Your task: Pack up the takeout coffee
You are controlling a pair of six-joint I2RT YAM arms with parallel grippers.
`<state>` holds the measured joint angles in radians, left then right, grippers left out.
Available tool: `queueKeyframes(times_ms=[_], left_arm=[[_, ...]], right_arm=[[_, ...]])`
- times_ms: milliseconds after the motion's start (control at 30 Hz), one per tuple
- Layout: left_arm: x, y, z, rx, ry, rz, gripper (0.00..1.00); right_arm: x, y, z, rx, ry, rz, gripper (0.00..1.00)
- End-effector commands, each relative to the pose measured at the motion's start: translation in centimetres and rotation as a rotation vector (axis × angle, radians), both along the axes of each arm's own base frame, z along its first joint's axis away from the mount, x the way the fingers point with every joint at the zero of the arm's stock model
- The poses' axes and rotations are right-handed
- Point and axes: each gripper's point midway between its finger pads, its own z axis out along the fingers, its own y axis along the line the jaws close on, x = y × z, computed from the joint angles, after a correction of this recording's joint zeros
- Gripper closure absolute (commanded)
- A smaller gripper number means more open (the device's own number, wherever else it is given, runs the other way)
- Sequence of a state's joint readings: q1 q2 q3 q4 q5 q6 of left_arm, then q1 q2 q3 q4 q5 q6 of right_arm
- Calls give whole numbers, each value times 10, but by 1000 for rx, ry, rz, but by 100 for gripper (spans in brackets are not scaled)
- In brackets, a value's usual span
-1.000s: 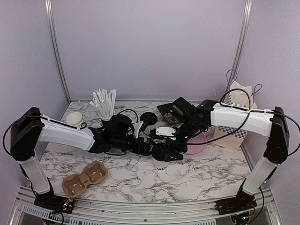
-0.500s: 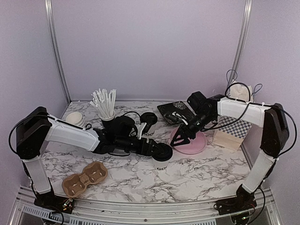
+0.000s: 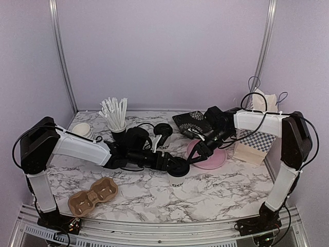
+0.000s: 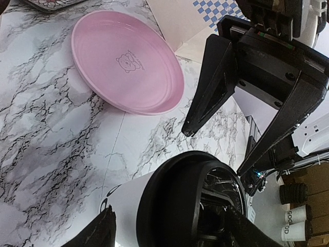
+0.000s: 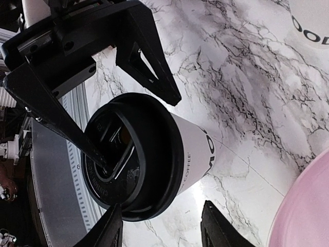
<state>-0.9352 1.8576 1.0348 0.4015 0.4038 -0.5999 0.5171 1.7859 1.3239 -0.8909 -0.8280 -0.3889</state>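
Observation:
One takeout coffee cup point(image 3: 177, 181), white with a black lid and black lettering, stands on the marble table centre; it also shows in the left wrist view point(image 4: 128, 206) and right wrist view point(image 5: 198, 149). My left gripper point(image 3: 177, 165) reaches it from the left, jaws wide apart astride the lid point(image 4: 169, 221), also seen from the right wrist point(image 5: 139, 131). The second lidded cup point(image 3: 162, 144) stands just behind point(image 5: 308, 20). My right gripper point(image 3: 197, 152) is open and empty over the pink plate's near edge, apart from the cup point(image 5: 162, 226), facing the left camera point(image 4: 215, 149).
A brown cardboard cup carrier point(image 3: 92, 196) lies front left. A pink plate point(image 3: 213, 159) and a checked paper bag point(image 3: 257, 139) sit right. A black cup of straws point(image 3: 117, 121), a stack of plain white cups point(image 3: 82, 131) and a dark patterned tray point(image 3: 190, 122) stand behind.
My right gripper has turned and partly closed over the pink plate. My left gripper has closed a little at the centre cup.

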Motion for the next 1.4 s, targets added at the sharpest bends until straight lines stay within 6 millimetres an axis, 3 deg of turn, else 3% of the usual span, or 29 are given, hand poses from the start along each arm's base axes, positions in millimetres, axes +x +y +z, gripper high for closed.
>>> queueKeyframes(times_ms=[0,300,533,867,1067,1133,1233,1367], left_arm=[[-7,12,-39,109,64,0,28],[-6,13,-40,112,68,2,29],[-7,13,-43,118,75,-1,29],[-8,13,-49,128,83,-7,30],[-7,14,-54,142,97,0,31],[-6,13,-51,137,94,2,31],[-2,11,-36,122,61,8,29],[9,10,1,104,-27,33,21]], right_arm=[[-8,-1,2,31,41,14,51],[-16,-3,-3,33,70,26,53],[-8,-8,-17,-16,74,-14,56],[1,-17,-58,-124,150,-77,61],[5,-33,-91,-264,160,-126,65],[6,-28,-80,-221,155,-105,66],[7,-14,-43,-100,117,-50,63],[9,-5,10,15,3,-7,47]])
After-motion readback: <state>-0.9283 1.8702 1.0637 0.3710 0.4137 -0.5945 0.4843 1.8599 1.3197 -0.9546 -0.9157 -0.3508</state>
